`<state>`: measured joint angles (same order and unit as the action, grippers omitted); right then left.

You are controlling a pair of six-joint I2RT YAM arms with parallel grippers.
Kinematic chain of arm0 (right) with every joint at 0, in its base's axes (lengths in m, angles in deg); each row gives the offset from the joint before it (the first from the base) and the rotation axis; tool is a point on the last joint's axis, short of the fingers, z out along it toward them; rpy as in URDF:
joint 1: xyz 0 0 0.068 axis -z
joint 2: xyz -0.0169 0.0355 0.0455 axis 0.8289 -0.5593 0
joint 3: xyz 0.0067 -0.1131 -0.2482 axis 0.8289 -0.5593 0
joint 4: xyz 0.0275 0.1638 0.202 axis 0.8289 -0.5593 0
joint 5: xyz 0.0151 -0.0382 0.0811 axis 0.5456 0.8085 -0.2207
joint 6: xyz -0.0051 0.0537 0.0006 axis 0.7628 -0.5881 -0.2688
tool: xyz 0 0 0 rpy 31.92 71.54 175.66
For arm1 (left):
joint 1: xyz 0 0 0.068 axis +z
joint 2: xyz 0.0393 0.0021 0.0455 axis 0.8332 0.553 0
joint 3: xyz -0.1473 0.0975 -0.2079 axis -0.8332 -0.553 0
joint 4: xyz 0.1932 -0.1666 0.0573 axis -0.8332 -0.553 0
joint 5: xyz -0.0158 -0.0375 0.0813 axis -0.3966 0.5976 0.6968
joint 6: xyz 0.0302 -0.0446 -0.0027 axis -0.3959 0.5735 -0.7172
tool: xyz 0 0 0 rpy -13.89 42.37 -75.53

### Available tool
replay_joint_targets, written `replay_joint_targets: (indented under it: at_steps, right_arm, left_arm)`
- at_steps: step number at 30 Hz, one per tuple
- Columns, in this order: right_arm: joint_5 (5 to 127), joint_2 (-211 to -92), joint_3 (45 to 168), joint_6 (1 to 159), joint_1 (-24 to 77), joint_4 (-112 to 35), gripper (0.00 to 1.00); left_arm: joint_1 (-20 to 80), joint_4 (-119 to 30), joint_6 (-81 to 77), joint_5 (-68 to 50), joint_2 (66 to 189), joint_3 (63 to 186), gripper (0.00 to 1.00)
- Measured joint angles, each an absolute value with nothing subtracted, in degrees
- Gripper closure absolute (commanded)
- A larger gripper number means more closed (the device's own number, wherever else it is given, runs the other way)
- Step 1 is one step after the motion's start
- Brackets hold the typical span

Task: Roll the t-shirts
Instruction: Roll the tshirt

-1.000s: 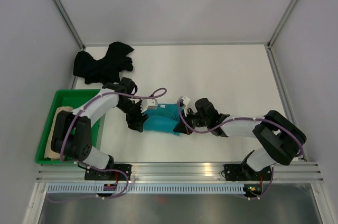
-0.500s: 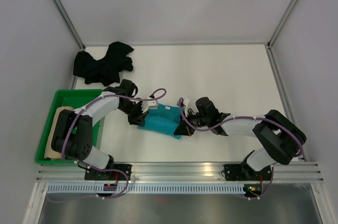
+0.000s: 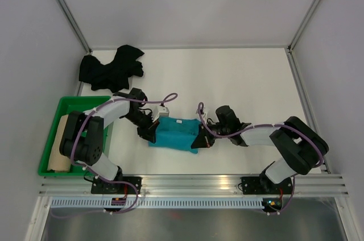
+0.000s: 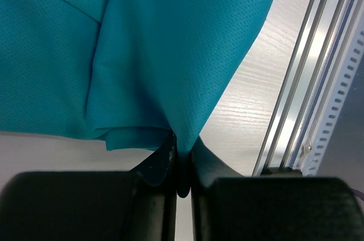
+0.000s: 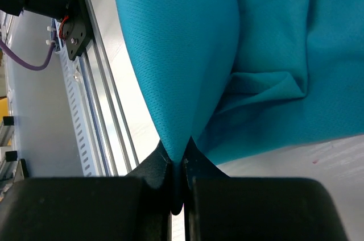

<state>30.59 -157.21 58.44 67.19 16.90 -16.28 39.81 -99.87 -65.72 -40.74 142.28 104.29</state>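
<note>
The teal t-shirt point(image 3: 173, 133) lies at the near middle of the desk point(image 3: 244, 76). It is a soft, fine-mesh bundle with its long axis from left to right. The left claw point(image 4: 181, 158) is clenched on its left end and the right claw point(image 5: 177, 164) on its right end.

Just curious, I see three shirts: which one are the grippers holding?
The teal shirt in the middle; the left gripper and right gripper pinch its ends. The black shirt lies crumpled far left; the tan shirt sits rolled in the tray.
</note>
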Motion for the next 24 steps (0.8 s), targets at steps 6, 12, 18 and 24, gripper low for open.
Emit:
replay_joint_targets:
  at_steps: [6, 12, 18, 24]
  right_arm:
    - [28.73, -160.40, 58.44, 65.49, 18.89, -14.82, 1.00]
    - [27.85, -161.10, 58.44, 65.42, 19.28, -14.60, 1.00]
    - [27.39, -161.52, 58.44, 65.57, 19.89, -14.68, 1.00]
    - [27.33, -161.91, 58.75, 66.03, 20.07, -15.21, 1.00]
  left_arm:
    - [40.99, -99.23, -62.79, -41.44, 143.73, 105.23, 0.51]
    - [41.25, -97.53, -59.42, -41.85, 143.38, 105.28, 0.44]
    - [41.31, -94.25, -55.99, -43.03, 142.85, 105.30, 0.44]
    - [41.31, -91.30, -53.15, -43.38, 142.77, 105.30, 0.49]
